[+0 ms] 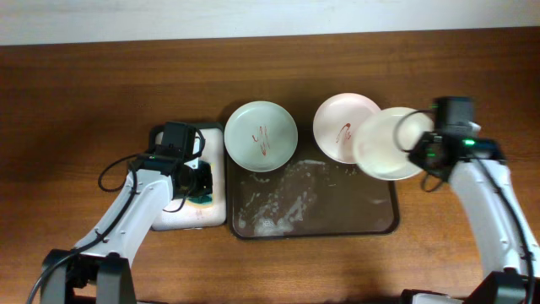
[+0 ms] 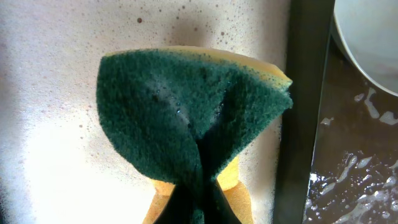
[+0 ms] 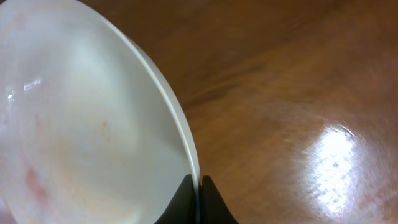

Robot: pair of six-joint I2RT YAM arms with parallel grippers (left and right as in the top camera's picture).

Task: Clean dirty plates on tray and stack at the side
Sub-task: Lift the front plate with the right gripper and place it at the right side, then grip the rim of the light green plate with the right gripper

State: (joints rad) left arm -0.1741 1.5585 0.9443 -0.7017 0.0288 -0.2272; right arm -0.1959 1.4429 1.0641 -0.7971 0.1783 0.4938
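Green sponge (image 2: pixel 186 118) in left pincer (image 2: pixel 199 202), pale plate (image 3: pixel 81 124) in right pincer (image 3: pixel 199 193).

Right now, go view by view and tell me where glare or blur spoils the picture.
Overhead: the held plate is blurred at its edges. Left wrist: the sponge is sharp; the foamy white tray washes out lower left. Right wrist: a glare patch on the table; the held plate looms close and soft.

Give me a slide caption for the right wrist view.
Right gripper pinches the rim of a pale, tilted plate over the wooden table.
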